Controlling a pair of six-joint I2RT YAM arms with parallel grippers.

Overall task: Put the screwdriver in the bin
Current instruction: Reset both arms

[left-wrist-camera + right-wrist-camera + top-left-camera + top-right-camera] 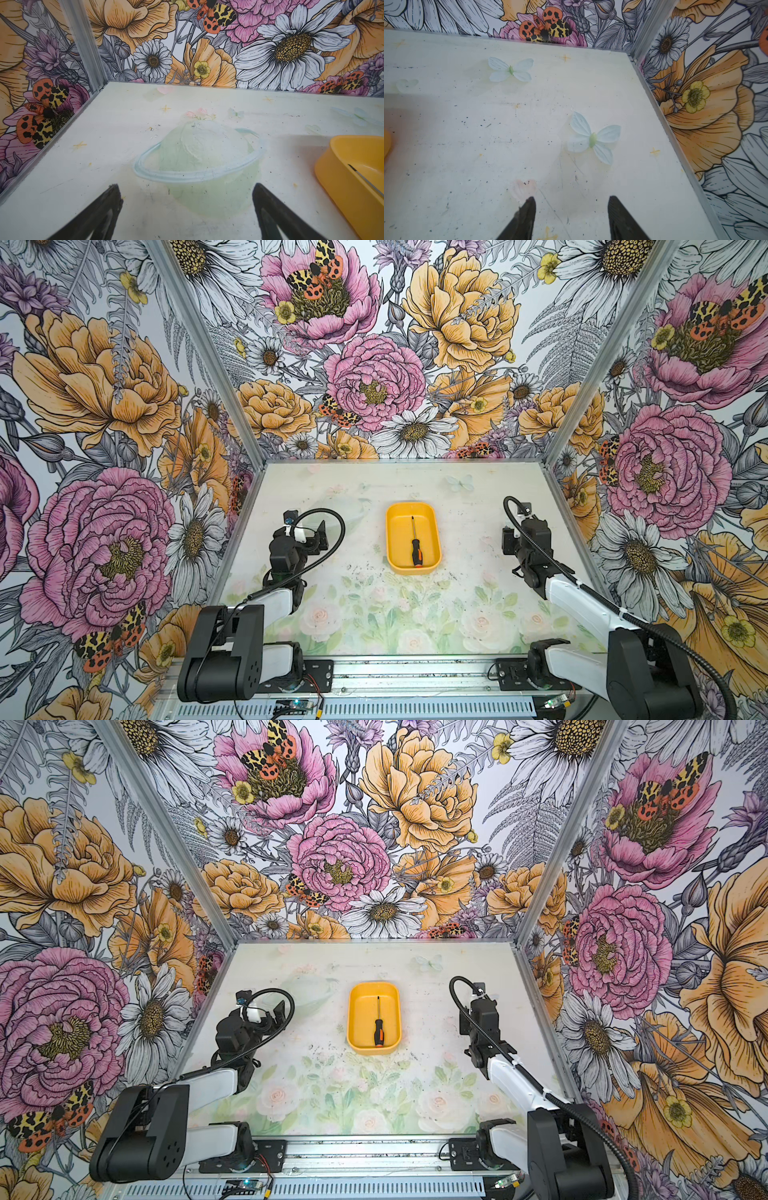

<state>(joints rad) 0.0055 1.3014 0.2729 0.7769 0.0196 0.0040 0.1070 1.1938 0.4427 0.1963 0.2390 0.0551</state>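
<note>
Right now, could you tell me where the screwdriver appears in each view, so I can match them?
A top view: screwdriver lies mid-table inside the bin, handle toward the robot.
A top view: screwdriver again inside the bin.
Left wrist: only its thin shaft shows, in the bin at the picture's right edge.
Right wrist: not in it; a bin sliver at the picture's left edge.
Shared landmark: the yellow bin.

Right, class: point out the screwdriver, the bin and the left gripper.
screwdriver [416,551], a top view, on its black handle.
bin [398,536], a top view, on its bare inner floor.
left gripper [186,187], left wrist view, midway between its fingertips.
</note>
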